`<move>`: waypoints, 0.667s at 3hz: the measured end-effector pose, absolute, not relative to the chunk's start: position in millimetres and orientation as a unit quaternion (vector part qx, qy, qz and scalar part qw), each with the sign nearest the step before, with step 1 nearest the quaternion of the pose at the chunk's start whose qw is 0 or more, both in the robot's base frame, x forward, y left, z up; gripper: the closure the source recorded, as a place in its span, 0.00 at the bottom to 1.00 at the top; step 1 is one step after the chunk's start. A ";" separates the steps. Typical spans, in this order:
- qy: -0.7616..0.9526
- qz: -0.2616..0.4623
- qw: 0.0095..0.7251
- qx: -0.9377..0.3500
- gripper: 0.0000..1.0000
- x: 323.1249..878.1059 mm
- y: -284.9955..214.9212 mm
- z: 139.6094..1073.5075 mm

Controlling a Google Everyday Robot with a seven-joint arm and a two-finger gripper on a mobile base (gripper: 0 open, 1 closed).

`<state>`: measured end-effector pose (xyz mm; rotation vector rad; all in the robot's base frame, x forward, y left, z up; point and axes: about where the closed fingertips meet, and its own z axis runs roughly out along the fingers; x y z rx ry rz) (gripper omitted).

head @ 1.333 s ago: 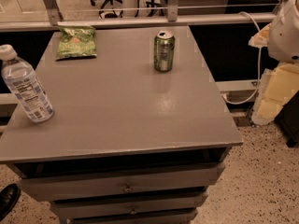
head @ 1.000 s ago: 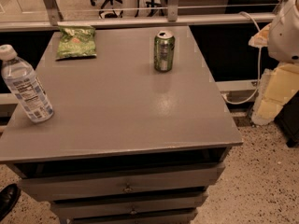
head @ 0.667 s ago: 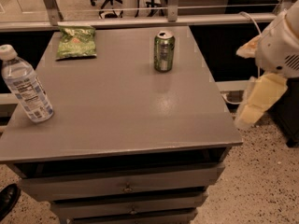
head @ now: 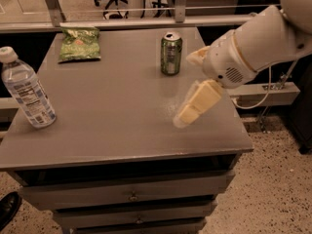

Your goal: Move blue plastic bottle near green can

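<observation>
The task is barely begun: the blue plastic bottle [head: 28, 90] stands upright far to the left of the green can [head: 171, 53], well apart from it, with bare table [head: 117, 126] top between them. The can is upright towards the back of the table. The gripper [head: 186, 88] hangs just to the right of the can and a little nearer the front. Its two pale fingers are spread apart and hold nothing. By this showing, the reach across to the bottle, the grasp, the carry and the setting-down beside the can all remain. Compared with the earlier frame, the arm has swung in from beyond the table's right edge to above the top beside the can. The bottle, the can and the green chip bag [head: 79, 44] left of the can have not shifted.
</observation>
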<state>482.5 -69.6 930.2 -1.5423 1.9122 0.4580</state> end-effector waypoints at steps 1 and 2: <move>0.693 0.235 0.352 -0.584 0.00 477.7 1.0 941.4; 0.693 0.235 0.352 -0.584 0.00 477.7 1.0 941.4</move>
